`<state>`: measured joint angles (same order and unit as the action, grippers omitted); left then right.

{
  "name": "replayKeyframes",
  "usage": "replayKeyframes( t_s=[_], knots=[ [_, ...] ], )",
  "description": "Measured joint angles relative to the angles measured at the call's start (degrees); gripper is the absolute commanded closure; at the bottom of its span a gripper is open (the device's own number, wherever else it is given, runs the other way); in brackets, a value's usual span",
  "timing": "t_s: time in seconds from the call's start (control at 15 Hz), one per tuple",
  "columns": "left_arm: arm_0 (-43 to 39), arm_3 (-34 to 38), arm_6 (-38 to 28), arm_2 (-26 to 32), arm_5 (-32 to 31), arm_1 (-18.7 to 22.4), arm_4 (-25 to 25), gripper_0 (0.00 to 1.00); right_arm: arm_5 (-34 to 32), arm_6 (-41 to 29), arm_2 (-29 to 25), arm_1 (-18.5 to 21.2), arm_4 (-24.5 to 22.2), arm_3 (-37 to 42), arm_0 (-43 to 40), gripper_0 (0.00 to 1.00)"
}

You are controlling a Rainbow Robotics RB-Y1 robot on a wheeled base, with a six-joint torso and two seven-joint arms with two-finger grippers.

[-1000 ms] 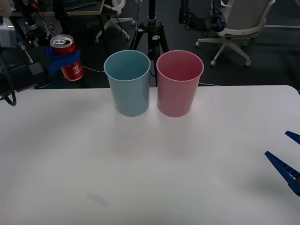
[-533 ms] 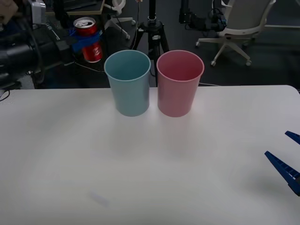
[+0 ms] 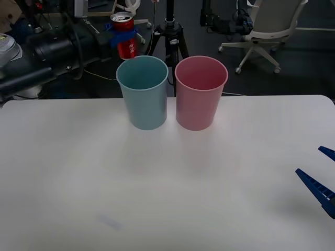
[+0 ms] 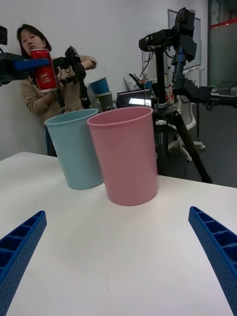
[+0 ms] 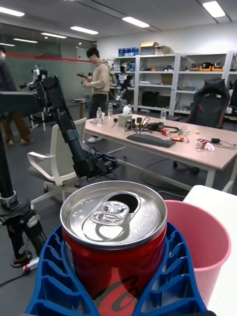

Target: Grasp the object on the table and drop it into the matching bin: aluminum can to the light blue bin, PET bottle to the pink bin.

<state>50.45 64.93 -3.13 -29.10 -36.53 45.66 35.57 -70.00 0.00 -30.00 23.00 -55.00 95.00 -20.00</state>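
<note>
- The aluminum can (image 3: 124,37) is upright, in the air behind and above the light blue bin's (image 3: 143,94) far rim; the left end effector (image 5: 116,291) is clenched around its body
- The pink bin (image 3: 200,93) touches the blue one on the tabletop (image 3: 167,183)
- The right end effector (image 4: 118,256) rests released, low over the tabletop's right side

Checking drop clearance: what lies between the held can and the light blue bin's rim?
Nothing: front view shows the aluminum can above and behind the light blue bin.
</note>
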Motion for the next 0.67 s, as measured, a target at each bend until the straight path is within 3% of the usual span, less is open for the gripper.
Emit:
replayKeyframes(
  t_s=[0.4,0.67],
  knots=[
    [3.44,-7.06,0.34,0.03,0.43,-5.34,4.16,1.0,0.0,0.0,0.0,0.0,0.0,0.0,0.0,0.0],
    [3.61,-7.57,-0.32,0.08,4.91,-7.67,7.44,1.0,0.0,0.0,0.0,0.0,0.0,0.0,0.0,0.0]
  ],
)
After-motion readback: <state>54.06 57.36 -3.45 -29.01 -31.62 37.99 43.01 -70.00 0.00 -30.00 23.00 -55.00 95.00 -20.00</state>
